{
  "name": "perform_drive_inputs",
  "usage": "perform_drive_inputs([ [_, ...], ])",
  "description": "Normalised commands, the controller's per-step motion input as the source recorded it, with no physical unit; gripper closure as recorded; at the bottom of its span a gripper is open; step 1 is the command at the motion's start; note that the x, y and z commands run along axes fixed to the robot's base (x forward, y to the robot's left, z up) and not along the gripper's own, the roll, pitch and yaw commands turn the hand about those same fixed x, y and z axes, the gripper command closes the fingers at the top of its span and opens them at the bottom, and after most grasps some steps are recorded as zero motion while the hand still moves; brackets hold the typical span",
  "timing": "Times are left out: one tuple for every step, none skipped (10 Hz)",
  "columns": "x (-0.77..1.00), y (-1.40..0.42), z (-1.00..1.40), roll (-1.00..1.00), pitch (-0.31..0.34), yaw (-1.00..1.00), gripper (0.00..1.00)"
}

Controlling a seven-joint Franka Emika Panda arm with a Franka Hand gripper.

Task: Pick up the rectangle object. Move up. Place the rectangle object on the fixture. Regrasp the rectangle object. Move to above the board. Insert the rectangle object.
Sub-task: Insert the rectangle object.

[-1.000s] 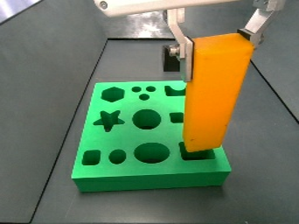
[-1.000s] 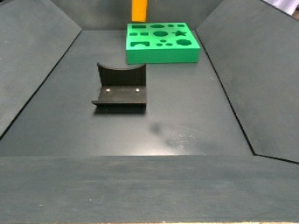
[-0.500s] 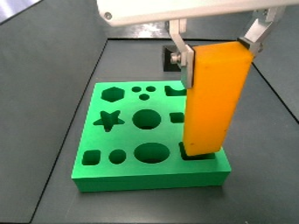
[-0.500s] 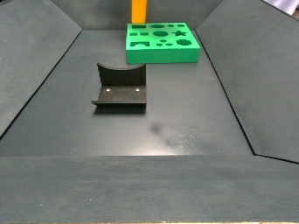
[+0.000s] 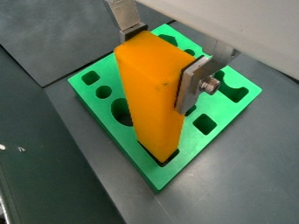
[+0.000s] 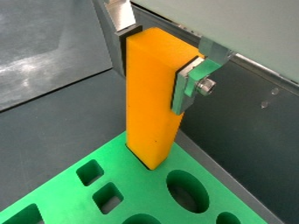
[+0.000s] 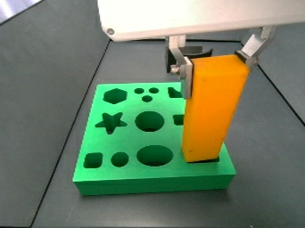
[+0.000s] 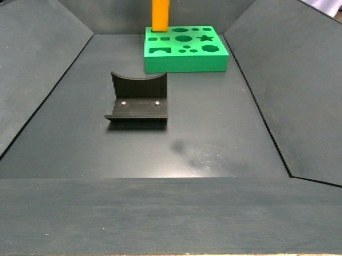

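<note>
The gripper [image 7: 215, 52] is shut on the upper end of the rectangle object [image 7: 212, 107], an orange-yellow block held upright. Its lower end is just over a rectangular hole at a corner of the green board [image 7: 125, 142]. Both wrist views show the silver fingers [image 5: 193, 83] [image 6: 184, 86] clamping the block [image 5: 155, 96] [image 6: 152, 96] from two sides over the board [image 5: 187, 149] [image 6: 140, 188]. In a side view the block [image 8: 160, 13] stands at the far corner of the board [image 8: 187, 67]; there the gripper is out of view. The black fixture [image 8: 136, 100] stands apart, empty.
The board has several other open holes: a star [image 7: 112, 122], a hexagon [image 7: 114, 94] and circles [image 7: 149, 120]. Dark sloping walls [image 8: 54, 90] bound the floor on both sides.
The gripper has come down with the block. The block's lower end has come down to the mouth of the corner hole. The board and fixture have not moved.
</note>
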Motion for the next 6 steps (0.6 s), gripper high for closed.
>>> perform_drive_inputs([
  [0.05, -0.06, -0.11, 0.03, 0.0, 0.0, 1.0],
  [0.05, -0.06, -0.13, 0.02, 0.0, 0.0, 1.0],
  [0.09, -0.1, -0.16, 0.05, 0.0, 0.0, 1.0],
  [0.17, -0.15, -0.17, 0.08, 0.0, -0.06, 1.0],
  [0.22, -0.15, -0.17, 0.12, 0.0, -0.09, 1.0],
  [0.23, -0.13, -0.19, 0.14, 0.0, -0.08, 1.0],
])
